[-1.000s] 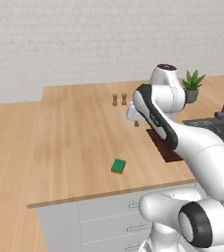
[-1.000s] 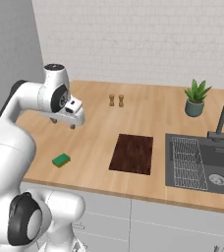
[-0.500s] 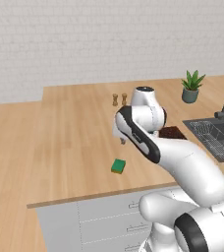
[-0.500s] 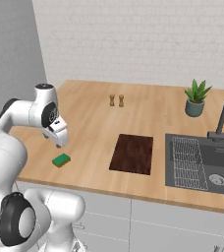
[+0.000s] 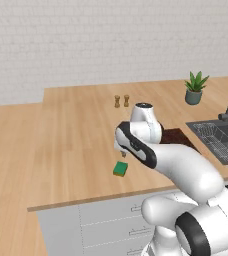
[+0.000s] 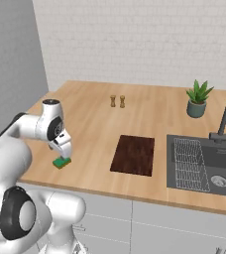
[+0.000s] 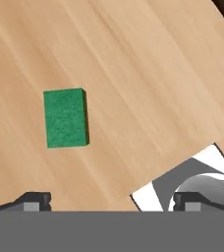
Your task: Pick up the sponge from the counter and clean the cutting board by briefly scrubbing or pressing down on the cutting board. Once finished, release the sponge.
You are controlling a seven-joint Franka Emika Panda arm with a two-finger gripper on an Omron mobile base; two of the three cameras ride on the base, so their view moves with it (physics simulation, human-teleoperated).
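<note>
The counter [image 5: 61,140] is a broad light wood-plank worktop with a free left edge, under a white brick backsplash, with pale grey drawer fronts [image 5: 106,220] below its front edge; the black sink basin [image 6: 204,166] with its wire rack [image 6: 189,158] and dark faucet [image 6: 225,124] sits sunk into the counter at the right; the cutting board [image 6: 133,154], flat and dark brown, lies on the wood just left of the sink, bare on top; a potted plant [image 6: 198,99] stands behind the sink near the wall; two small shakers [image 6: 117,101] stand side by side further back, well apart from the board; the gripper [image 6: 64,154] hangs low over the counter's front left area, pointing down, its fingertips [image 7: 33,201] set far apart at the two lower corners of the hand view, nothing between them; the sponge [image 7: 65,117], green side up, lies flat on the wood near the front edge, well left of the cutting board, just below the gripper and untouched.
</note>
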